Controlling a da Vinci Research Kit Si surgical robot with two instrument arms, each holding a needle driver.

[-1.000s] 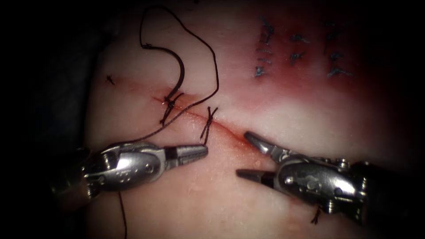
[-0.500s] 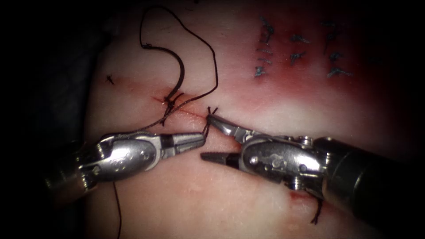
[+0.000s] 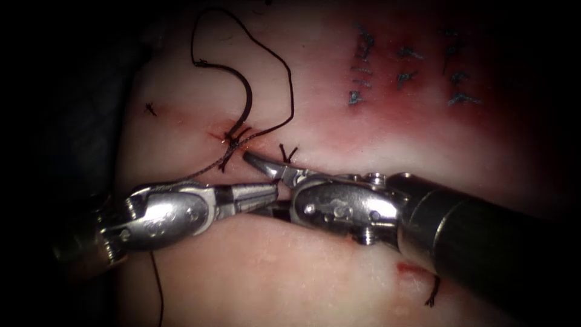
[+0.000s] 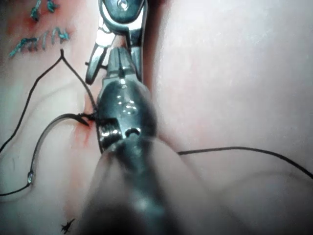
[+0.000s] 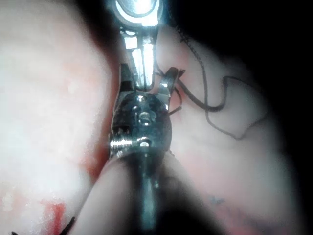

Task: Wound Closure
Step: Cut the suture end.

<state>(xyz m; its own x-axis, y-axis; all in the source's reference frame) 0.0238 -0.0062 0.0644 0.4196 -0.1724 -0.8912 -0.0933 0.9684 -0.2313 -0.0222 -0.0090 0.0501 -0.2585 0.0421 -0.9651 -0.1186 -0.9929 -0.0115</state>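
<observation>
2 steel grippers: left gripper (image 3: 275, 191) pressed together, holding a dark thread tail; right gripper (image 3: 257, 184) spread, empty. 1 dark curved needle (image 3: 242, 91) (lying free on pale tissue (image 3: 290, 266)).

Dark curved steel needle (image 3: 242, 91) lying free on pale pork tissue (image 3: 315, 278), beyond the red cut (image 3: 233, 140); thin dark thread (image 3: 289, 79) looping from its tail.

pale pink tissue (image 3: 254, 272) with red fluid (image 3: 408, 267), dark thread (image 3: 284, 66), blue-grey stitch marks (image 3: 363, 66).
</observation>
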